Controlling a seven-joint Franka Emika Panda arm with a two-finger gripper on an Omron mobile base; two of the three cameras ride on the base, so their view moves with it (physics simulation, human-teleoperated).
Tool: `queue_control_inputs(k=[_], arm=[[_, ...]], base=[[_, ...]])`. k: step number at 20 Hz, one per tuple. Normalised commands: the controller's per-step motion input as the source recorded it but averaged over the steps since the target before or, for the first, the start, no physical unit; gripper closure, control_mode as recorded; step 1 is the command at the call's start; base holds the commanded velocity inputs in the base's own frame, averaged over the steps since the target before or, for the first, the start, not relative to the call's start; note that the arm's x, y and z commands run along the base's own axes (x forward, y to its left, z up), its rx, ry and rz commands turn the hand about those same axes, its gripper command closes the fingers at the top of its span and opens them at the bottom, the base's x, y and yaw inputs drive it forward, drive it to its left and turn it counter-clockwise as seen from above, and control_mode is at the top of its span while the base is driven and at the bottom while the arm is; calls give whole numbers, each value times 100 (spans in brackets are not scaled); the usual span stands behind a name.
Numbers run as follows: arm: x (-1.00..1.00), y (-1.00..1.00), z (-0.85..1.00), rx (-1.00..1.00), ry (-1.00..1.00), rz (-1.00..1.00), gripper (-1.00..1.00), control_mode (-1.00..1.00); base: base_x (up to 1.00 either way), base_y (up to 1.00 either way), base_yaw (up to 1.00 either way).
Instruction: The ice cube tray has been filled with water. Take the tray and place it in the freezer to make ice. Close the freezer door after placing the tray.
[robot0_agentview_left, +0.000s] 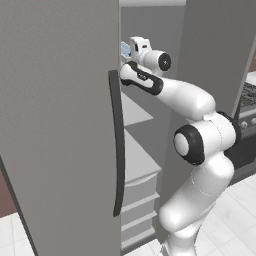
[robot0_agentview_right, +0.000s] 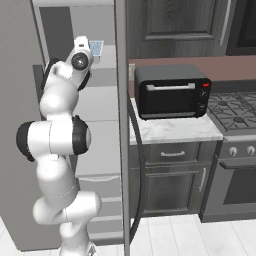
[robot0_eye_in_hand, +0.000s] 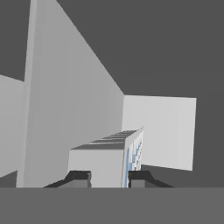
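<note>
My claw is clamped on the ice cube tray: in the hand view my two dark fingertips sit hard against either side of its near end, with no gap visible. The tray runs straight out from between the jaws, its long axis in line with my reach. It appears rolled on edge relative to the camera, the pale-blue water cells facing one side; since this view rolls with the hand, I cannot confirm whether the tray is level in the room.

Location: the arm is extended into the open freezer. In the left base view the tray shows as a small pale-blue patch just beyond the wrist, high in the compartment, above a white shelf. The right base view places the tray at the same height, close to the interior back wall. The freezer door stands open with its dark curved handle toward the base.

Governing relation: the tray lies dead ahead of the claw, and the pale surface seen past its far end lies further along that same line. I judge the placement step unfinished, as the tray is held clear of any shelf. Lowering calls for the cells to be upward first, or water may spill. The door remains to be closed.
</note>
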Motion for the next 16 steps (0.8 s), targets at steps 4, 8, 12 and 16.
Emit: queue_control_inputs(k=[4, 8, 12, 16], arm=[[37, 0, -12, 0, 0, 0, 100, -100], [35, 0, -18, 0, 0, 0, 100, -100], [24, 0, -15, 0, 0, 0, 100, -100], [28, 0, -14, 0, 0, 0, 100, -100]], base=[[0, 0, 0], [0, 0, 0], [0, 0, 0], [0, 0, 0]])
